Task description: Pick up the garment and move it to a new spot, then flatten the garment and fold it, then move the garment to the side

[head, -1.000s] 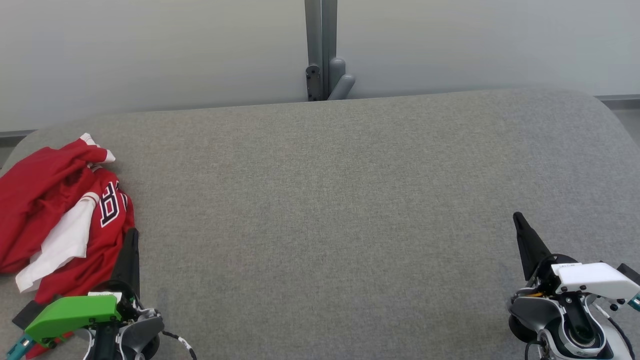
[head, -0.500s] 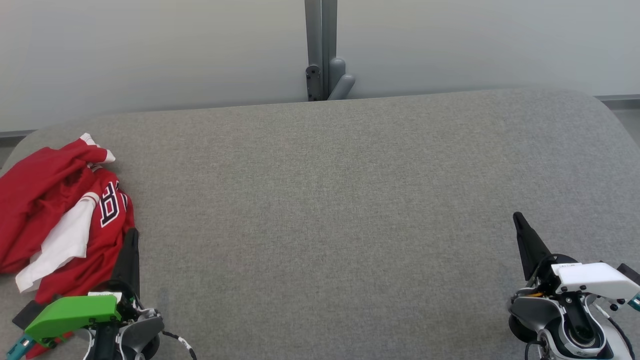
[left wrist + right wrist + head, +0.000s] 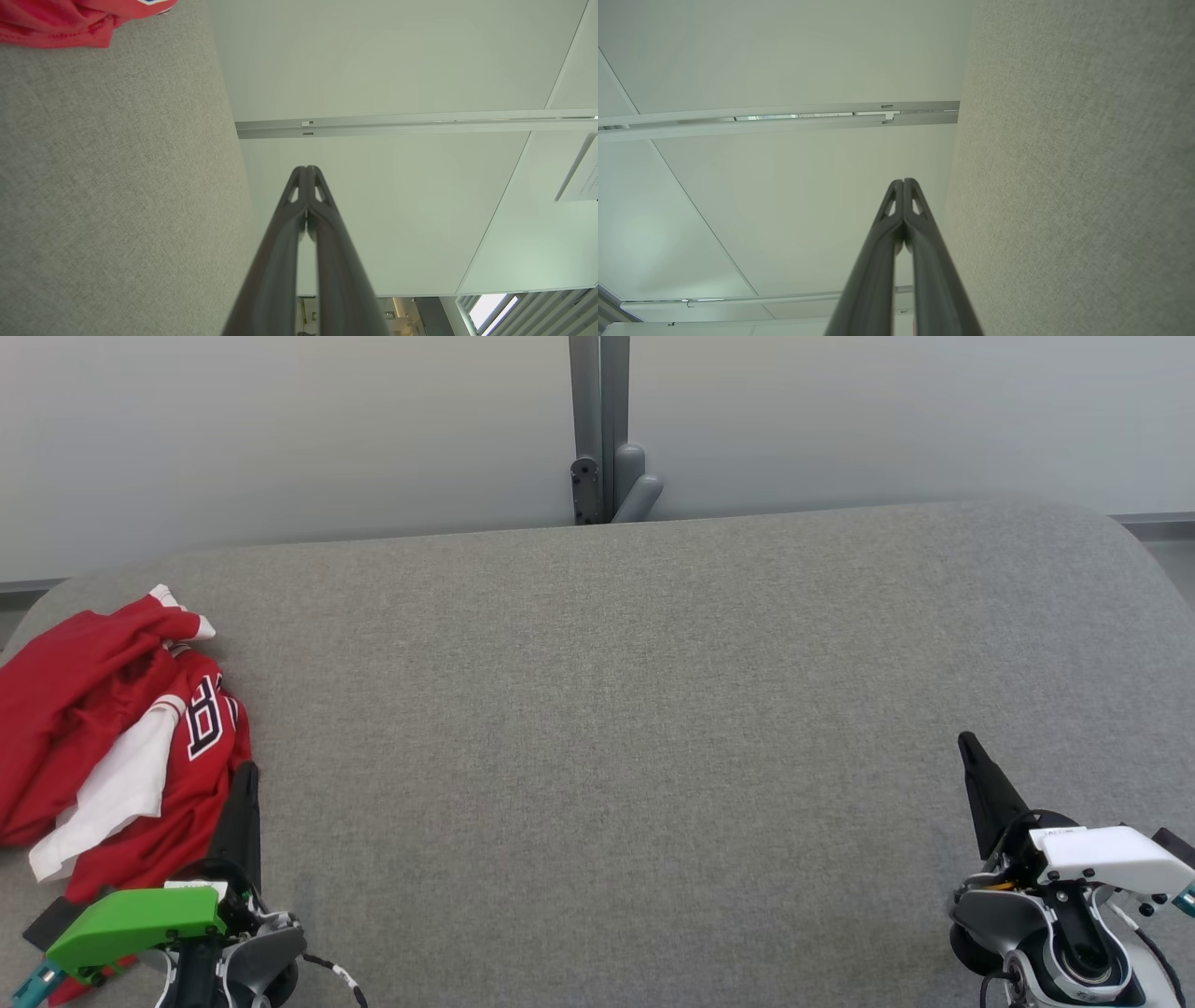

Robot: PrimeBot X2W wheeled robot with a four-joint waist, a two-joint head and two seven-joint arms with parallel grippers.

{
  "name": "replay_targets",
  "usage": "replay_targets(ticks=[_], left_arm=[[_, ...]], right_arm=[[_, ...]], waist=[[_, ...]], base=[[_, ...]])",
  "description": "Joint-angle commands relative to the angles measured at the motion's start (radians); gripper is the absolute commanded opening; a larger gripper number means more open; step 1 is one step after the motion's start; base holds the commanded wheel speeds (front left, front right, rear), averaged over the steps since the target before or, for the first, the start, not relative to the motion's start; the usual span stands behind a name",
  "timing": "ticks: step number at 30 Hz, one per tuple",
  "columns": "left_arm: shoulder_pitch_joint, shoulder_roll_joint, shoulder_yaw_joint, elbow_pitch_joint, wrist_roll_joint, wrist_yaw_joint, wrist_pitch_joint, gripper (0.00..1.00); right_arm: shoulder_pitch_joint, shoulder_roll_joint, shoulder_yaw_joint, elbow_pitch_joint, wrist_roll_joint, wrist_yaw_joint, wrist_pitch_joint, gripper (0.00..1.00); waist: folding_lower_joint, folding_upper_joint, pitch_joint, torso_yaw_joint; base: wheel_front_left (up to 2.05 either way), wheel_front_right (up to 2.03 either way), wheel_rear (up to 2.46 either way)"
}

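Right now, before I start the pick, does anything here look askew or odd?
Only the red jersey: it lies crumpled in a heap at the left end of the grey fabric surface, a white panel folded across it, beside the shut left tool. Nothing looks spilled or damaged.

garment (image 3: 112, 737): far left on table (image 3: 607, 728) | left gripper (image 3: 245, 775): beside garment | right gripper (image 3: 966, 747): near right, well apart
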Motion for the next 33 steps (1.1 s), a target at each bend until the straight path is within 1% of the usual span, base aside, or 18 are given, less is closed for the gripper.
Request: replay_targets(ticks=[1, 32, 33], left_arm=[[-0.017, 0.008, -0.002, -0.003, 0.002, -0.002, -0.001, 0.00], [-0.017, 0.008, -0.002, -0.003, 0.002, -0.002, -0.001, 0.00], [0.000, 0.000, 0.000, 0.001, 0.000, 0.000, 0.000, 1.00]], right_arm=[[-0.005, -0.006, 0.002, -0.003, 0.004, 0.001, -0.001, 0.00], [-0.005, -0.006, 0.002, -0.003, 0.004, 0.001, -0.001, 0.00], [0.000, 0.000, 0.000, 0.001, 0.000, 0.000, 0.000, 1.00]], waist=[[0.0000, -0.0001, 0.000, 0.000], [0.0000, -0.0001, 0.000, 0.000], [0.0000, -0.0001, 0.000, 0.000]], base=[[0.00, 0.00, 0.00], [0.00, 0.00, 0.00], [0.00, 0.00, 0.00]])
